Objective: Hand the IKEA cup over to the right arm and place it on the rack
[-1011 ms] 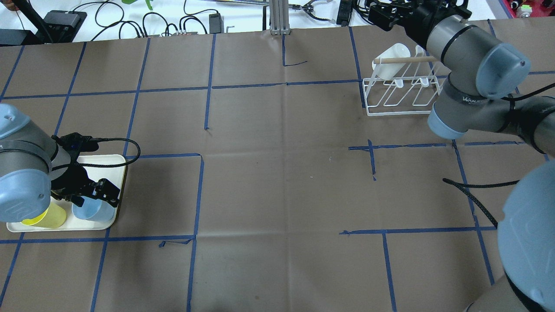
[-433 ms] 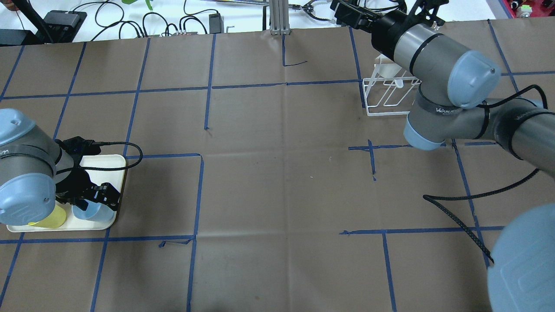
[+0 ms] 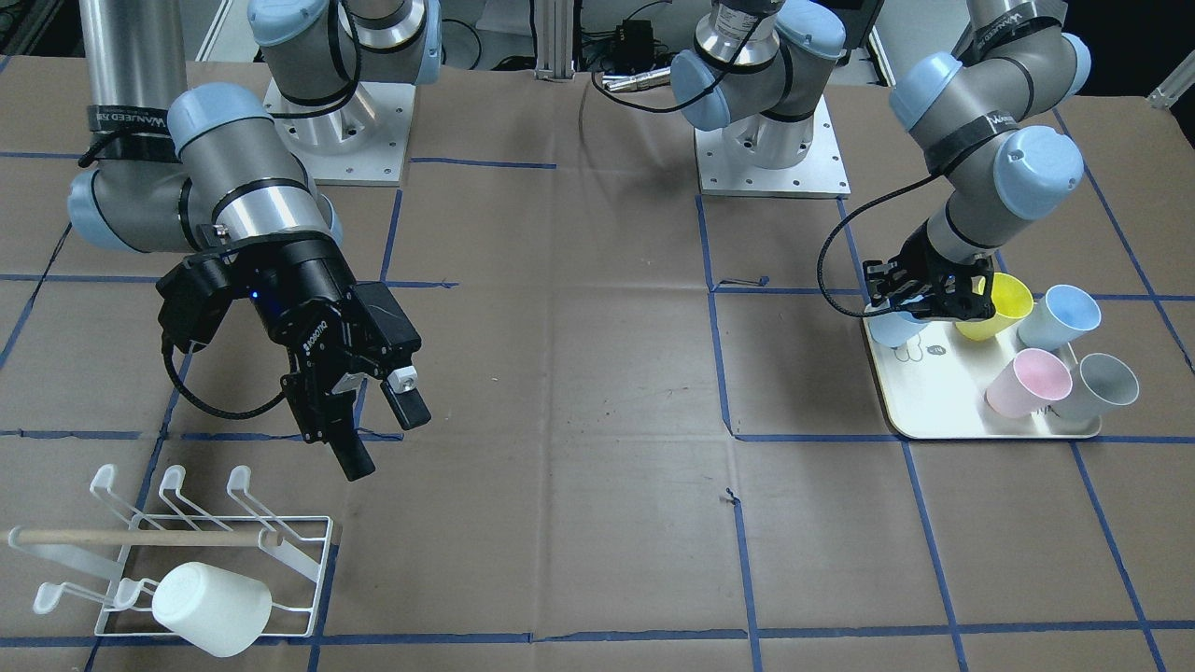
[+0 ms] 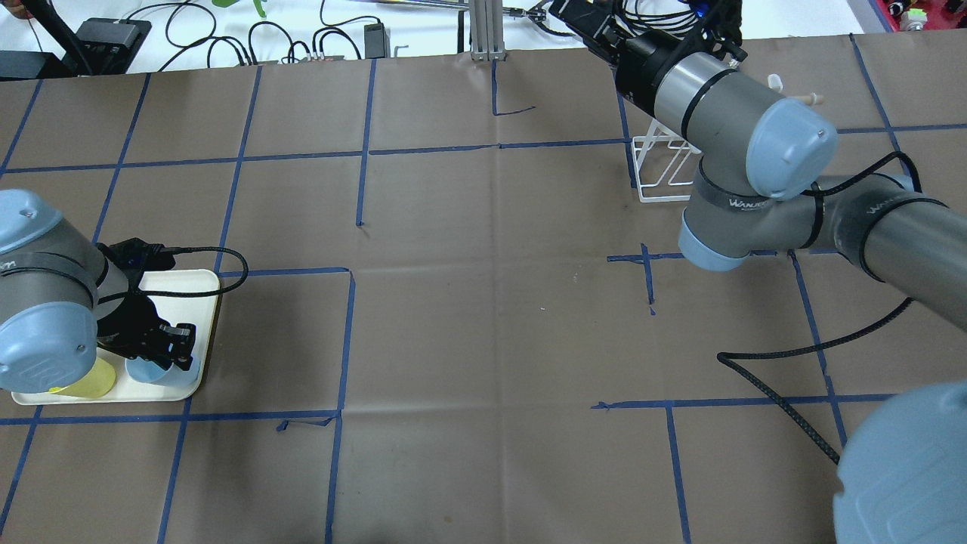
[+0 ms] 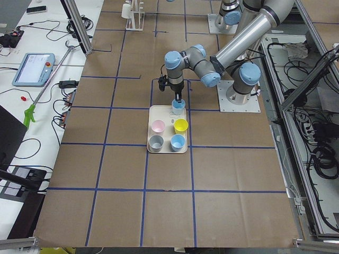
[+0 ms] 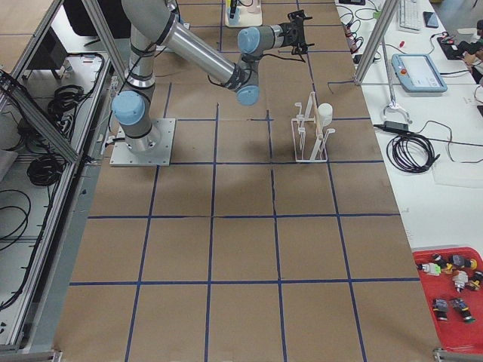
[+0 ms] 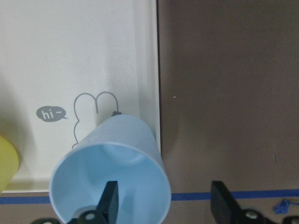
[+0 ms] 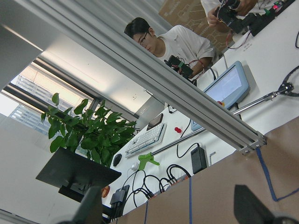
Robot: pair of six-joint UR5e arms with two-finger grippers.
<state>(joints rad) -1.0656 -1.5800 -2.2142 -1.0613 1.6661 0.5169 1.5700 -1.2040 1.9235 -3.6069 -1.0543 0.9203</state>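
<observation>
A light blue IKEA cup (image 7: 126,135) stands upright at the corner of the white tray (image 3: 934,392); it also shows from overhead (image 4: 162,372). My left gripper (image 7: 166,200) is open and straddles its rim, one finger inside the cup and one outside, apart from the wall. It also shows from the front (image 3: 924,294). The right arm's gripper (image 3: 383,437) hangs open and empty above the table, beside the white wire rack (image 3: 187,560). A white cup (image 3: 213,607) sits on that rack. Seen from overhead, the right arm hides most of the rack (image 4: 665,162).
Yellow (image 3: 999,303), blue (image 3: 1060,317), pink (image 3: 1027,383) and grey (image 3: 1097,387) cups share the tray. The brown table carries blue tape lines. Past its far edge are cables, a metal post (image 4: 483,30) and a person (image 8: 182,44) at a desk.
The right arm swung away from the rack toward the table's middle, uncovering less of the rack overhead. My left gripper sank lower over the light blue cup.
</observation>
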